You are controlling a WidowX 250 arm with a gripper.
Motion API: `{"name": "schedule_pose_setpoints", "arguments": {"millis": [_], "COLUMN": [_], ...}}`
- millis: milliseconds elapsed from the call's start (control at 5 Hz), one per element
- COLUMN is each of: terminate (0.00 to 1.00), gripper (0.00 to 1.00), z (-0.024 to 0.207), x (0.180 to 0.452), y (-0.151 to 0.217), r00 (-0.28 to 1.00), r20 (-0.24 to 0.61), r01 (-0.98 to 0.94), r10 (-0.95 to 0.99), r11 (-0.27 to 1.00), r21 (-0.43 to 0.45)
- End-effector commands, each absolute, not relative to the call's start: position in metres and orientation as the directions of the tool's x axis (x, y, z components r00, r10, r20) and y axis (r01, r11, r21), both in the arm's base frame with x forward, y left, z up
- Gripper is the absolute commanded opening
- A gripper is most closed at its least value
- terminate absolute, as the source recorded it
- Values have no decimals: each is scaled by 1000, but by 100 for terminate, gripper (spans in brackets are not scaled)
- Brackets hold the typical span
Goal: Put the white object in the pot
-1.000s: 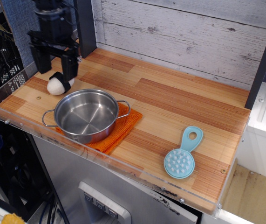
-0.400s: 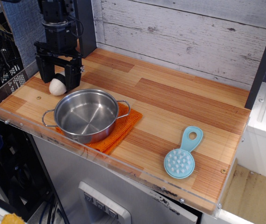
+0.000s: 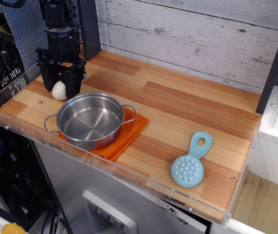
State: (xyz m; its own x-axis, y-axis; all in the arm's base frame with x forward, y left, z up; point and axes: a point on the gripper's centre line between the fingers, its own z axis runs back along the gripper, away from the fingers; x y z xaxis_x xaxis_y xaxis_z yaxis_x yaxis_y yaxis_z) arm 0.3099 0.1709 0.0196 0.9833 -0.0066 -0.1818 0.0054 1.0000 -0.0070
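The white object (image 3: pixel 58 91), a small egg shape, sits on the wooden table at the far left, just behind the pot. Its black band is hidden. My gripper (image 3: pixel 60 89) points straight down over it, with one black finger on each side, closed in against it. The pot (image 3: pixel 88 142) is a shallow shiny steel pot with two wire loop handles. It stands empty on an orange cloth (image 3: pixel 131 130), just in front of and to the right of the gripper.
A light blue round brush (image 3: pixel 189 164) with a handle lies at the front right. A clear acrylic rim (image 3: pixel 12 105) runs along the table's left and front edges. A black post (image 3: pixel 89 29) stands right behind the gripper, before the plank wall.
The gripper has come down over the white object and its fingers have narrowed from wide apart to against the object's sides. The object has hardly moved.
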Motion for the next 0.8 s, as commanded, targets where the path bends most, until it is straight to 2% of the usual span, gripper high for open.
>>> {"name": "schedule_pose_setpoints", "arguments": {"millis": [0, 200, 400, 600], "terminate": [0, 0, 0, 0], "gripper": [0, 0, 0, 0], "z": [74, 124, 174, 171], "x": [315, 316, 311, 298], "y": [164, 143, 107, 70], "r00": [999, 990, 970, 961], "r20": [-47, 143, 230, 185], "r01": [-20, -14, 80, 207], "r10": [20, 14, -78, -207], "r11": [1000, 1000, 997, 978], "r21": [-6, 3, 2, 19]}}
